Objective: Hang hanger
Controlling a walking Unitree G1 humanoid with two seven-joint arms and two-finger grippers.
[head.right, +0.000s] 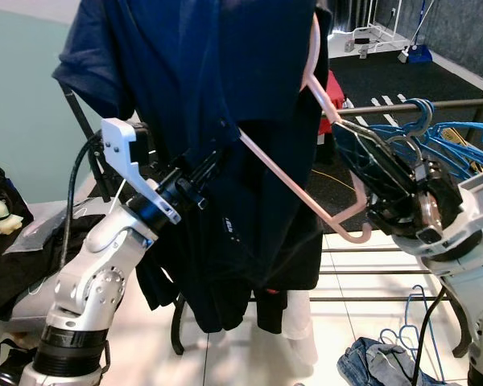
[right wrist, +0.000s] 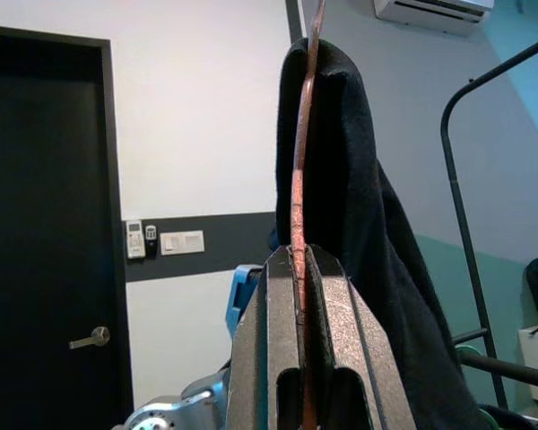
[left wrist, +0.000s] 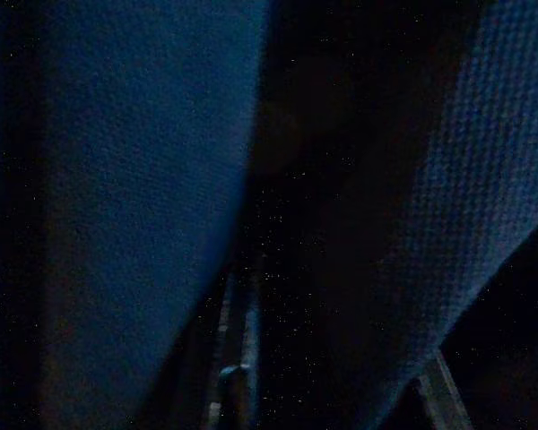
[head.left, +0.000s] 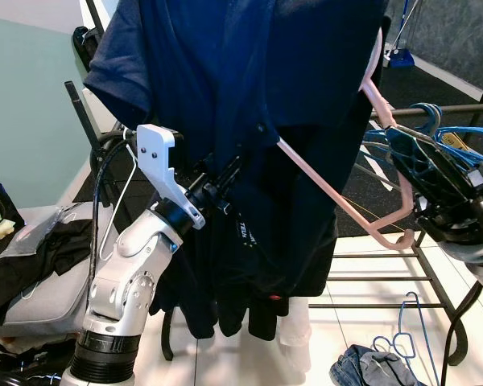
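Right pincer (right wrist: pixel 298 296) clamped on a pink hanger (head.right: pixel 306 189) carrying a navy T-shirt (head.right: pixel 225 96).

The pincer's fingers are pressed narrow against the hanger's thin rim, holding it raised at the right, tilted, in front of the drying rack's rail (head.right: pixel 459 104) where blue hangers (head.right: pixel 435 133) already sit. The shirt drapes leftward behind the left pincer (head.right: pixel 197 181), which shows in front of the cloth; I cannot tell its state. Jeans (head.left: pixel 370 366) lie on the tiled floor (head.left: pixel 362 318) nearby.
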